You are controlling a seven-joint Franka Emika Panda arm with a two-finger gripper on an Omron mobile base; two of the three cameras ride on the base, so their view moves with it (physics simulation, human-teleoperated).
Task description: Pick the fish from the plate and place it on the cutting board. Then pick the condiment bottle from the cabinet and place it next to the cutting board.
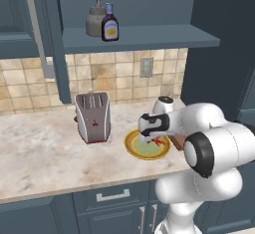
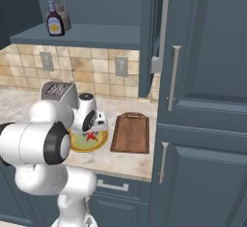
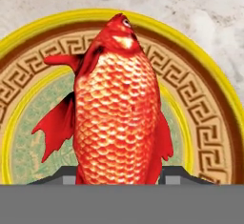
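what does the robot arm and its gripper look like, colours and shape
The arm is glossy white with rounded, bulbous segments and dark, near-black round joint caps. The gripper has a white body with a dark band; its two small finger tips are dark grey. No cables or markings show.

fish (image 3: 116,108) tail hidden between jaws, plate (image 3: 209,99) rim cropped
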